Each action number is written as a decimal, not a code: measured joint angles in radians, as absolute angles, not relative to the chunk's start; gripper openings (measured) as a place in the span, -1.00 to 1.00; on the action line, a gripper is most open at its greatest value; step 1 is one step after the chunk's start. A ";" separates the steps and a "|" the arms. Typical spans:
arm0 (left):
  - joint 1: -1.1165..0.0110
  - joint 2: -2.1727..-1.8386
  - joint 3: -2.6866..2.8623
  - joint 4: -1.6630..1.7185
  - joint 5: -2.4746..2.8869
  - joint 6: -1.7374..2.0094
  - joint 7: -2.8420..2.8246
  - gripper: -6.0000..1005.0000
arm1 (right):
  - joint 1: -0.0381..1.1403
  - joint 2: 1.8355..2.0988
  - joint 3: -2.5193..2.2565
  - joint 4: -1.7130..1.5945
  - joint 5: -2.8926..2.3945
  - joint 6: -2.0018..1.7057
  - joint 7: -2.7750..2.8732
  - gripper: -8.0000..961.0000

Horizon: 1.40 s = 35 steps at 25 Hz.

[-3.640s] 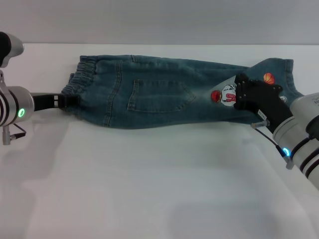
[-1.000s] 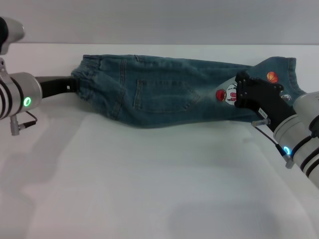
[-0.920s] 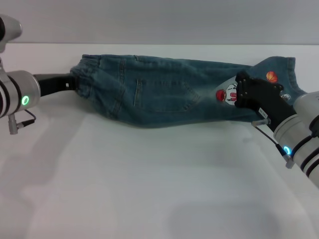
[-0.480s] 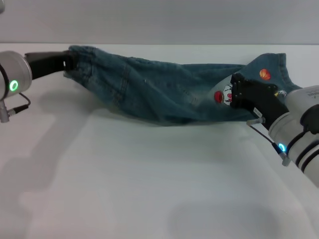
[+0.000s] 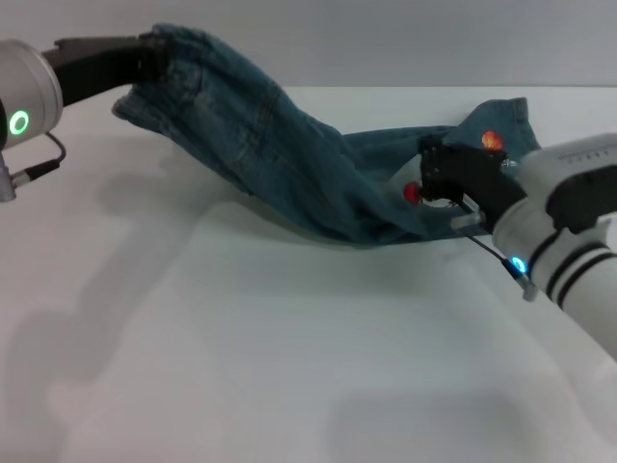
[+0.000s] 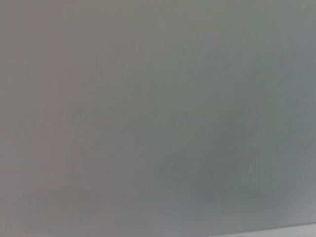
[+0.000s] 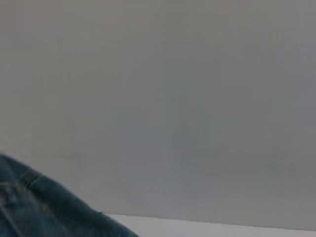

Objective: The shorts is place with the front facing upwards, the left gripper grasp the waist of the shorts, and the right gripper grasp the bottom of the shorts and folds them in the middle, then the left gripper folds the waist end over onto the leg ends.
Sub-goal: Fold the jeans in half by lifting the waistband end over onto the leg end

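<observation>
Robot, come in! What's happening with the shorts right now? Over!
Left end effector shut on waist, raised off table. Right end effector at leg ends, low. Shorts draped between. Nothing in the way.

soft, faded denim shorts (image 5: 289, 174) with stitched seams lie on a smooth matt white table (image 5: 289, 367).

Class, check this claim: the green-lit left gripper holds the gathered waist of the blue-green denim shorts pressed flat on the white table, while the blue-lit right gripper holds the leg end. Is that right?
Not quite. In the head view the green-lit left gripper holds the gathered waist of the blue-green denim shorts lifted above the white table, not flat. The blue-lit right gripper is at the leg end, as stated.
</observation>
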<state>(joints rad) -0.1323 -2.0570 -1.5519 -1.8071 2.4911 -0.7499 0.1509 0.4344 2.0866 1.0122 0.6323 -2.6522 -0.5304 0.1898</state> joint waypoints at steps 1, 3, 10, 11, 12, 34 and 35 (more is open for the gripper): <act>-0.132 -2.057 -1.551 -1.816 2.482 -0.751 0.152 -0.89 | 0.446 2.087 1.011 0.628 -2.652 -0.522 0.193 -0.99; -0.133 -2.056 -1.545 -1.832 2.469 -0.753 0.155 -0.89 | 0.469 2.088 1.009 0.617 -2.652 -0.503 0.209 -0.99; -0.137 -2.057 -1.526 -1.875 2.465 -0.761 0.156 -0.89 | 0.537 2.088 0.967 0.590 -2.652 -0.464 0.280 -0.99; -0.138 -2.058 -1.526 -1.876 2.465 -0.761 0.156 -0.89 | 0.541 2.088 0.959 0.592 -2.652 -0.461 0.282 -0.99; -0.140 -2.058 -1.525 -1.878 2.465 -0.761 0.156 -0.89 | 0.546 2.089 0.946 0.594 -2.652 -0.458 0.291 -0.99; -0.154 -2.057 -1.526 -1.894 2.465 -0.755 0.158 -0.89 | 0.656 2.090 0.703 0.677 -2.653 -0.456 0.449 -0.99; -0.156 -2.057 -1.525 -1.892 2.465 -0.754 0.158 -0.89 | 0.654 2.090 0.703 0.677 -2.654 -0.457 0.448 -0.99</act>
<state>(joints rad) -0.1556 -2.0570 -1.5251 -1.8921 2.4652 -0.7543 0.1577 0.6542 2.0900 0.7029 0.6770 -2.6543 -0.4574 0.4482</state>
